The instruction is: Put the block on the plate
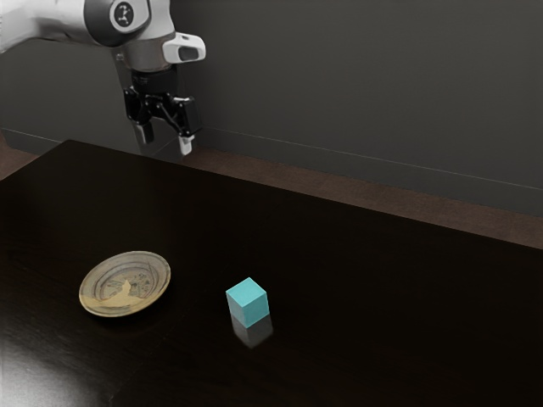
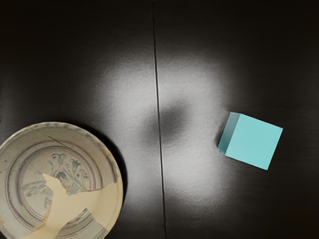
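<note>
- Nearest, at about six o'clock on a dial laid over the exterior view with twelve at the top: the turquoise block [image 1: 248, 303], resting on the dark, glossy table [image 1: 382, 297]. One corner edge faces the camera, and its pale reflection [image 1: 252, 331] shows just below it.
- At eight o'clock, roughly level with the block in depth: the round plate [image 1: 125, 284], lying face up on the table. Block and plate are apart; from the plate, the block sits close to three o'clock. The plate has darker rings, a leafy blue-green pattern and a plain tan patch.
- Between plate and block, in the wrist view: a thin straight seam [image 2: 157, 84] in the tabletop, a bright sheen around it.
- Farther off, at ten o'clock: the black gripper [image 1: 166, 144], raised and pointing downward. Its two fingers are spread apart, so it is open. From the block, it is toward eleven.
- Above it, between ten and eleven: the white and grey arm [image 1: 51, 24].
- Farthest, from twelve round to two: a dark grey wall [image 1: 356, 85], with a strip of brown floor [image 1: 339, 188] along its foot.
</note>
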Controlling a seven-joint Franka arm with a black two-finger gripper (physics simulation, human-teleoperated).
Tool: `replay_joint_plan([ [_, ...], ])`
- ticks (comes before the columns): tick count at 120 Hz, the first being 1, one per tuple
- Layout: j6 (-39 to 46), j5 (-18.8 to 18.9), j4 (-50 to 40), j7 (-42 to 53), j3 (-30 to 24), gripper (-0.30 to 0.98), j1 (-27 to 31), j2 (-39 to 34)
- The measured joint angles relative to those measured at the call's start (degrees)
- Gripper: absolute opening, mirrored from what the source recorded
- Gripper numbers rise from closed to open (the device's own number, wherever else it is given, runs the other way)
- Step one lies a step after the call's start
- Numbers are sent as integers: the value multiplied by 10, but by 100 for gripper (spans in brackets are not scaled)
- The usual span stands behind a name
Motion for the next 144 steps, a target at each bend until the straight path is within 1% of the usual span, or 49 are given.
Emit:
replay_joint_plan([
  [24, 5, -4, 3, -11, -5, 69, 2, 7],
  [36, 14, -4, 11, -1, -25, 69, 2, 25],
  [59, 46, -8, 32, 52, -61, 69, -6, 94],
  [76, 81, -17, 36, 93, -64, 69, -30, 149],
  [87, 98, -22, 58, 115, -62, 69, -50, 190],
  [98, 116, -27, 59, 133, -59, 69, -56, 216],
  [112, 149, -40, 14, 155, -56, 69, -57, 220],
  [125, 184, -58, -60, 174, -55, 69, -61, 179],
  [144, 231, -84, -144, 198, -54, 69, -68, 143],
])
